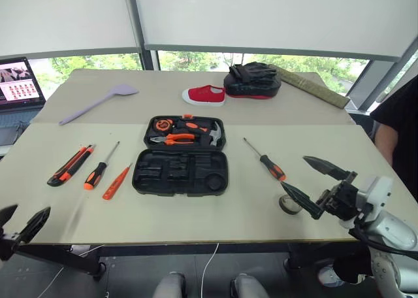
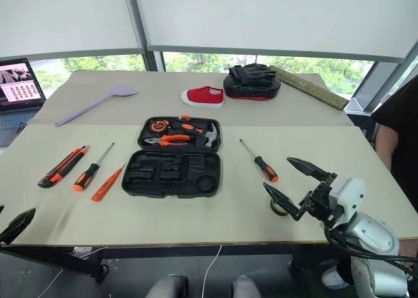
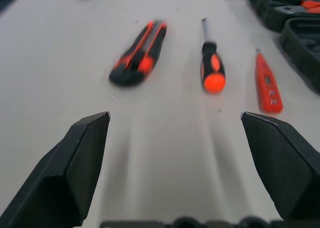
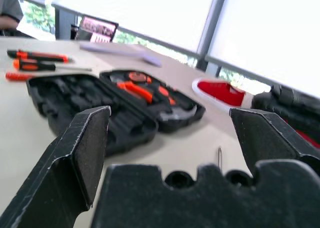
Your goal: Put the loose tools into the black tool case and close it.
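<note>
- The black hard-plastic tool case [image 1: 181, 156] lies open and flat in the middle of the pale table [image 1: 196, 213], ahead and to the left of the right gripper [image 1: 313, 185]. Its far half holds orange-handled pliers and a hammer; the near half's moulded slots look bare.
- A screwdriver with an orange-and-black handle [image 1: 266, 160] lies just ahead of the right gripper, between it and the case.
- A small dark tape roll [image 2: 279, 206] sits right beside the right gripper's lower finger; contact cannot be told.
- The right gripper hangs over the table's near right edge, jaws spread wide and holding nothing.
- Ahead of the left gripper [image 3: 175, 138], an orange-black utility knife [image 3: 138, 52], another orange-and-black screwdriver [image 3: 212, 68] and a slim all-orange screwdriver [image 3: 267, 83] lie side by side, left of the case.
- The left gripper is wide apart and empty, low at the near left edge.
</note>
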### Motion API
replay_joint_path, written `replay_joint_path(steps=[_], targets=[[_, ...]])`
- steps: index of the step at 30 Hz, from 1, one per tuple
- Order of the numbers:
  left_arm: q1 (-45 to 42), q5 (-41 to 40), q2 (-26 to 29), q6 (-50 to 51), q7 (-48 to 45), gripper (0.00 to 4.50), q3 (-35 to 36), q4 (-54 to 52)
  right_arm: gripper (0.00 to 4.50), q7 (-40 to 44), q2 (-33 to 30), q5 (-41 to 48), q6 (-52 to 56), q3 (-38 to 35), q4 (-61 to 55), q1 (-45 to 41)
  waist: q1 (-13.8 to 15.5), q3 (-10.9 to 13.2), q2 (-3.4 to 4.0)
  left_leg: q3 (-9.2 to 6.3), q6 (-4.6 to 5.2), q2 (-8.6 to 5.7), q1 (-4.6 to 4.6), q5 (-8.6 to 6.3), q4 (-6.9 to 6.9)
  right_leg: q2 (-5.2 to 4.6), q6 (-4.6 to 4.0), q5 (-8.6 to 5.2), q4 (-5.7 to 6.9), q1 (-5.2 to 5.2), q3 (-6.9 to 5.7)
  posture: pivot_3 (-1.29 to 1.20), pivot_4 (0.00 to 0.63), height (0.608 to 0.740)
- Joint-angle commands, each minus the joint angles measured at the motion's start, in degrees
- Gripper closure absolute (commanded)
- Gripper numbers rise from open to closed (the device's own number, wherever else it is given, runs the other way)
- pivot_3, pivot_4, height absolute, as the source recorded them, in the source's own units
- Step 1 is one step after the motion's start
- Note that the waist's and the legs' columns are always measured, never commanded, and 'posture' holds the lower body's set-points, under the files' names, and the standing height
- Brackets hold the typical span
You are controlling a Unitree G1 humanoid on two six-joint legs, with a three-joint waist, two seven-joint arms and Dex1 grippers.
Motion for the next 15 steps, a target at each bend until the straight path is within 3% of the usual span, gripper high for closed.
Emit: replay_joint_path(steps=[1,6,11,15], targets=[[-0.51,-2.53,1.72,6.54,3.04,0.0,1.87,-2.18,0.06,0.61,0.07,1.52,1.13,1.11,-3.5,-0.3,0.47,-0.01,-0.01,0.0,-0.02,0.0,0.0,-0.01,0.01,0.0,-0.08,-0.05,-0.01,-0.04,0.0,0.0,0.15,0.74],[-6.54,-1.18,6.15,9.39,4.07,0.0,-0.25,-1.64,0.06,0.69,0.11,1.79,1.81,2.42,-4.36,-1.15,1.05,-0.08,-0.13,0.02,-0.28,0.09,0.03,-0.17,0.17,0.0,-0.37,-0.08,0.02,-0.14,-0.15,0.0,0.15,0.74],[-20.79,-0.39,12.24,18.02,7.75,0.0,-10.83,0.13,0.06,0.68,0.33,0.9,2.52,4.07,-4.28,-2.71,1.18,-0.11,-0.16,0.15,-0.3,0.12,0.02,-0.17,0.17,-0.09,-0.35,0.04,0.01,-0.12,-0.18,0.0,0.15,0.74],[-33.31,6.9,12.85,19.11,11.88,0.0,-21.96,7.47,0.06,0.4,0.75,0.31,2.68,5.08,-3.67,-3.67,0.96,-0.13,-0.17,0.22,-0.26,0.09,-0.04,-0.13,0.19,0.01,-0.39,0.16,0.03,0.04,-0.06,0.0,0.15,0.74]])
